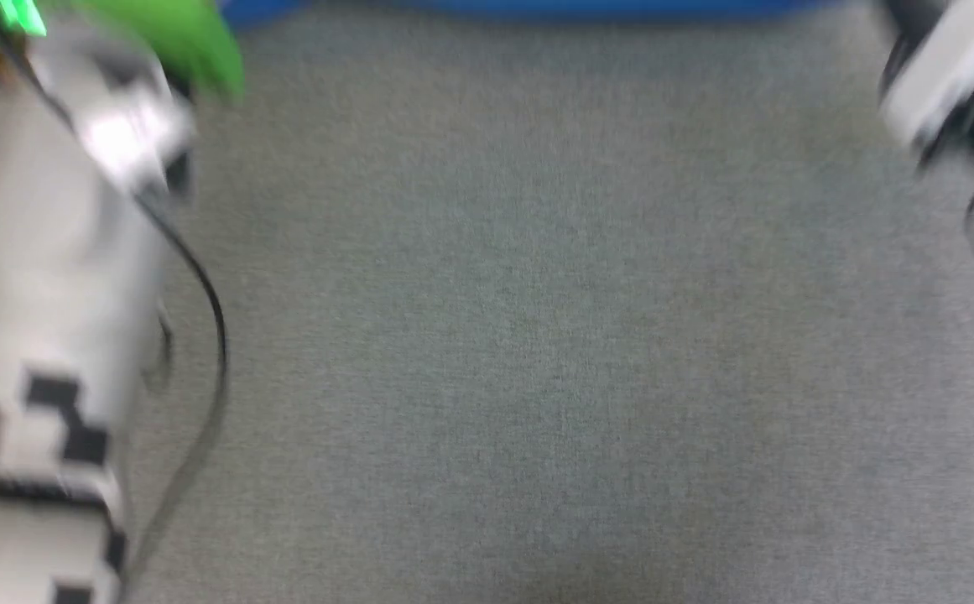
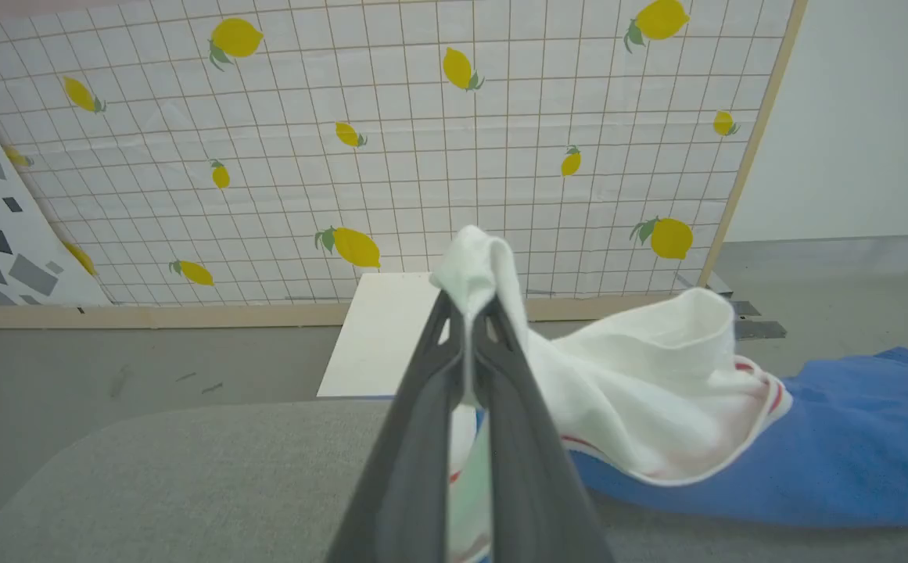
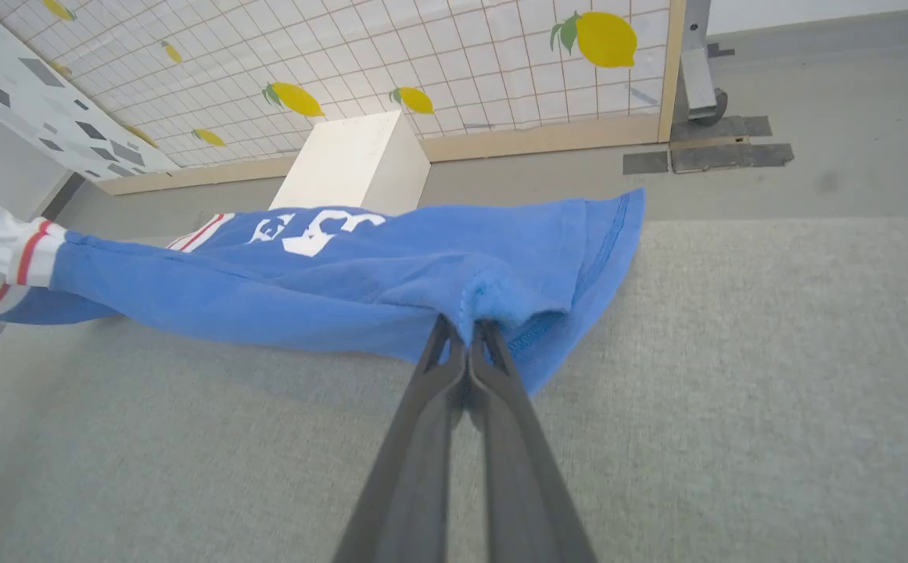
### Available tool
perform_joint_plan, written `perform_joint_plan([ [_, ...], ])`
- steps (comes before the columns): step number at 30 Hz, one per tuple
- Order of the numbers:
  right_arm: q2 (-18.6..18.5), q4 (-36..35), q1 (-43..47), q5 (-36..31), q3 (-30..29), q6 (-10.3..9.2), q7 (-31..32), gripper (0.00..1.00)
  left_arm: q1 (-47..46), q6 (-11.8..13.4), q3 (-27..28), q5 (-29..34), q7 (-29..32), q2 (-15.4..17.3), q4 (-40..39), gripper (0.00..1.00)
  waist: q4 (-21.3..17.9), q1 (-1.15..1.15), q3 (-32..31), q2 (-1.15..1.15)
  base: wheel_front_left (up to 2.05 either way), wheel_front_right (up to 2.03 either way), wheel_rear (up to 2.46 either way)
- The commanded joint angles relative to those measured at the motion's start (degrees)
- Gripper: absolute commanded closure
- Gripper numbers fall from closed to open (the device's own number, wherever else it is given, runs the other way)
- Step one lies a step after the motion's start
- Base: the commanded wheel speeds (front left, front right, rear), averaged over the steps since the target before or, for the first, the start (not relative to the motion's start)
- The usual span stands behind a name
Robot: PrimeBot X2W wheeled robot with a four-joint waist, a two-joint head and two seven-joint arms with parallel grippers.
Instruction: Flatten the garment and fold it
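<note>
The left pincer (image 2: 469, 317) pinches the garment (image 2: 852, 438) by its bunched white sleeve, at twelve o'clock in its view. The right pincer (image 3: 469, 332) pinches the blue hem. Such small bites may slip if pulled taut, dropping an edge. The soft, limp jersey sags over the felt-like grey counter (image 3: 735, 407).

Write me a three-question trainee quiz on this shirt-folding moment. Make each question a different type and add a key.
1. True or false: the left end effector is shut on a white part of the garment.
2. Multiple choice: what does the right end effector grip? A. the garment's blue fabric. B. its striped collar. C. nothing.
3. Fill in the blank: the gridded backdrop panel behind the work surface is printed with yellow ____.

Key: 1 true; 2 A; 3 lemons.
</note>
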Motion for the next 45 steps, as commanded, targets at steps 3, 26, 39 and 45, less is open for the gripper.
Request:
perform_joint_plan([
  [3,-0.07,-1.58,11.57,3.62,2.19,0.2,-3.16,1.0,14.45,-0.81,1.13,-2.19,-0.62,-0.62,-3.65,1.0,1.1,0.0,-11.25,0.0,0.0,0.0,0.0],
  [26,-2.48,-14.68,51.82,4.98,-4.32,0.2,-4.04,1.0,70.11,8.8,8.12,-17.14,9.41,-1.93,-36.66,1.0,1.05,0.0,-23.1,0.0,0.0,0.0,0.0],
  [39,0.46,-21.95,61.89,0.24,-12.49,0.2,6.9,1.0,80.98,14.86,7.44,-20.12,18.52,-0.78,-47.21,1.0,0.71,0.0,-23.54,0.0,0.0,0.0,0.0],
  [45,2.25,-25.39,61.44,-1.42,-14.16,0.2,8.88,1.0,80.08,15.35,7.99,-19.05,18.0,0.33,-51.07,1.0,0.58,0.0,-23.06,0.0,0.0,0.0,0.0],
])
